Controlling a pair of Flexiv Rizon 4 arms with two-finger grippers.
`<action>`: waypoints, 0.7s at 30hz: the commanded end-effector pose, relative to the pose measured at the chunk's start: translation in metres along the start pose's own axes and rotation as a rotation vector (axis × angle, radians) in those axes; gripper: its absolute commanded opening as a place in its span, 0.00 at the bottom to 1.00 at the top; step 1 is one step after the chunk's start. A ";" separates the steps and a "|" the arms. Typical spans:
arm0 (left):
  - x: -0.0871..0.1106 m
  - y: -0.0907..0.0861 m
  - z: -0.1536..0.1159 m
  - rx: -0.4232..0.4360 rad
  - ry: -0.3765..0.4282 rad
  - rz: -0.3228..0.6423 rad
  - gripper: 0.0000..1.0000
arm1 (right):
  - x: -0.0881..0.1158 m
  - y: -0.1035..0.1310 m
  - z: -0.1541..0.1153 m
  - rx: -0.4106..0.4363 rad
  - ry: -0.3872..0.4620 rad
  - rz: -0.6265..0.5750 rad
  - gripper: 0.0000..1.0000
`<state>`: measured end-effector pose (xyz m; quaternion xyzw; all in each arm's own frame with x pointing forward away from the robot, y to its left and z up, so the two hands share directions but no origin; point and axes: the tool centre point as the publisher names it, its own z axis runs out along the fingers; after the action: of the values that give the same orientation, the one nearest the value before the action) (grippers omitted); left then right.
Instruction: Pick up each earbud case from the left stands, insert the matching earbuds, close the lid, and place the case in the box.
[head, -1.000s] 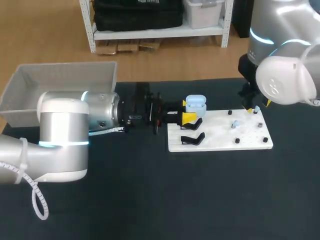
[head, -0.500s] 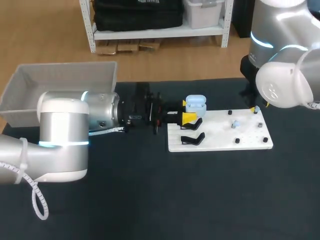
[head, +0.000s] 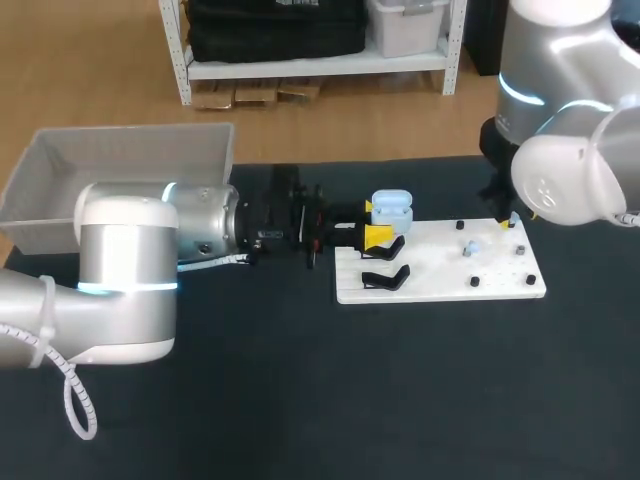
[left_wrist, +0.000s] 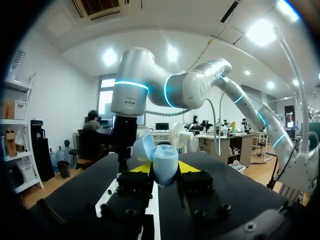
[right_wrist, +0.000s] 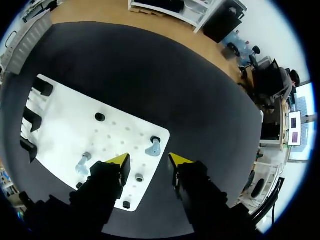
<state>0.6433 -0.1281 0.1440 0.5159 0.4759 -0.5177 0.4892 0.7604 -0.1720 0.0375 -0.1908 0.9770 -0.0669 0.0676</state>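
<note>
A light blue earbud case (left_wrist: 165, 163) with its lid (left_wrist: 143, 147) open sits between the fingers of my left gripper (left_wrist: 165, 168), which is shut on it. In the head view this case (head: 391, 208) hangs just above the black stands (head: 385, 263) at the left end of the white board (head: 440, 272). My right gripper (right_wrist: 149, 160) hovers open over the board's far right corner. One light blue earbud (right_wrist: 153, 146) stands on its peg just ahead of it, between the fingertips' lines, untouched. A second earbud (right_wrist: 83, 164) stands further in on the board (right_wrist: 65, 127).
A grey bin (head: 130, 160) stands at the back left, behind my left arm. Small black pegs (right_wrist: 100, 117) dot the board. Dark table surface (head: 400, 400) spreads in front of the board.
My right gripper's fingers have drawn closer together, and the right arm has shifted slightly down. The left arm and the case have not moved.
</note>
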 end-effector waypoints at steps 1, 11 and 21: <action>0.001 0.000 0.000 -0.002 -0.004 0.003 0.00 | -0.001 0.002 0.002 0.010 -0.003 0.002 0.45; 0.001 0.000 0.000 -0.002 -0.004 0.003 0.00 | -0.004 0.001 0.006 0.022 0.000 0.003 0.42; 0.001 0.000 0.000 -0.002 -0.004 0.003 0.00 | -0.002 -0.002 0.009 0.034 0.003 0.011 0.35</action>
<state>0.6433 -0.1281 0.1440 0.5159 0.4759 -0.5177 0.4892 0.7653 -0.1739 0.0304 -0.1852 0.9769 -0.0825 0.0680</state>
